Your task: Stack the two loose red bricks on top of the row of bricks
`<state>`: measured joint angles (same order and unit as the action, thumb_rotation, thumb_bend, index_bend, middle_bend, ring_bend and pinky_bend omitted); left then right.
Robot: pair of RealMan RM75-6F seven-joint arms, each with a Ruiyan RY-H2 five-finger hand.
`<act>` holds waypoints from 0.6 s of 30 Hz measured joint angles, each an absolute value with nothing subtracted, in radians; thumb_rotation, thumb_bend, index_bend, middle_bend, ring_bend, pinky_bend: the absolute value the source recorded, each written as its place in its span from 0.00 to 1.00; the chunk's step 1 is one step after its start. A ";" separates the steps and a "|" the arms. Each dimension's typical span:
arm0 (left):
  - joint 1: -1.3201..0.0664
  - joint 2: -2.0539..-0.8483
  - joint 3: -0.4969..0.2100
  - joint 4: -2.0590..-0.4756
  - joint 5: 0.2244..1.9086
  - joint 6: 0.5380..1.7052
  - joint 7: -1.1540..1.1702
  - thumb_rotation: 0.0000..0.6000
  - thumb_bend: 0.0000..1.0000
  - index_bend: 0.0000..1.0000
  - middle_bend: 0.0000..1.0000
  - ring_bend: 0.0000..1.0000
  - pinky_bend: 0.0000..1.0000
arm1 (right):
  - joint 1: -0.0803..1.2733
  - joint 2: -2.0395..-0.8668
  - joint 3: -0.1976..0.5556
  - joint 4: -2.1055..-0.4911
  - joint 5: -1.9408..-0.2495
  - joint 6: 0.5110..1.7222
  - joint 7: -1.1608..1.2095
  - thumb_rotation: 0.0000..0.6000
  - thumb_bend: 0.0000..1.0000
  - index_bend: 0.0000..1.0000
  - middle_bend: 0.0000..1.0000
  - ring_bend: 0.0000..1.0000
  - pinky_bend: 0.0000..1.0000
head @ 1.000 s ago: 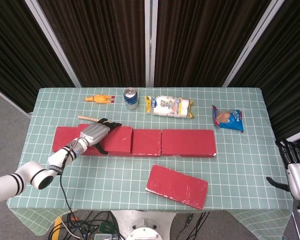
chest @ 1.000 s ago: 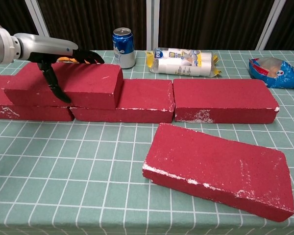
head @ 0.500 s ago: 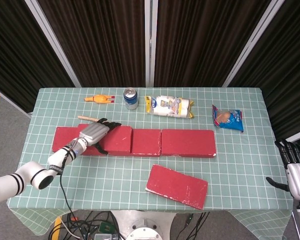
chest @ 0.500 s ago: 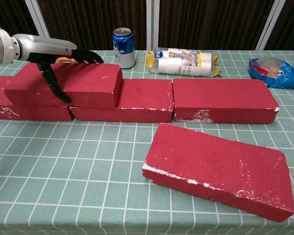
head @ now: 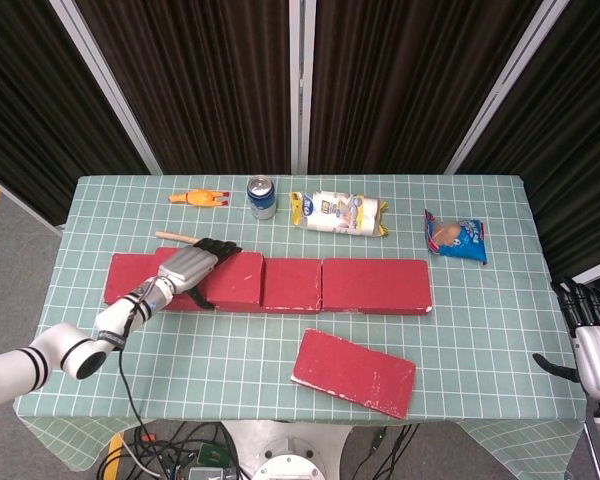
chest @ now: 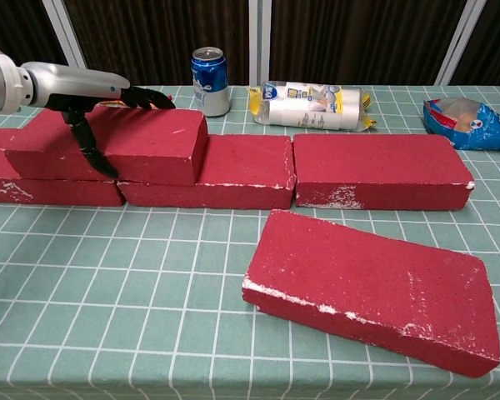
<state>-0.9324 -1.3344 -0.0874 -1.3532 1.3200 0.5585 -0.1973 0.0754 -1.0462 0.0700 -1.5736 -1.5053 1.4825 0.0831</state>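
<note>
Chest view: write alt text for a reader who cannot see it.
The left hand grips a red brick set on top of the row of bricks. A second loose red brick lies flat in front; a soda can and snack packets sit behind.

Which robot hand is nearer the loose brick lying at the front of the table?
Left. The left robot hand grips the stacked brick up-left of the loose brick; the right robot hand hangs off the table's right edge, farther away.
</note>
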 measured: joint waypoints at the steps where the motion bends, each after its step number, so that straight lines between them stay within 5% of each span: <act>1: -0.932 -1.334 -0.088 -1.354 1.320 0.560 -0.197 1.00 0.01 0.05 0.00 0.00 0.00 | 0.075 -1.046 0.070 -1.574 -1.505 1.483 0.083 1.00 0.00 0.00 0.00 0.00 0.00; 18: -0.921 -1.329 -0.100 -1.372 1.308 0.591 -0.200 1.00 0.00 0.02 0.00 0.00 0.00 | 0.072 -1.043 0.071 -1.579 -1.503 1.487 0.080 1.00 0.00 0.00 0.00 0.00 0.00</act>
<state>-0.9214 -1.3289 -0.0996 -1.3723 1.3080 0.5911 -0.2004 0.0716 -1.0427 0.0709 -1.5789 -1.5028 1.4869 0.0800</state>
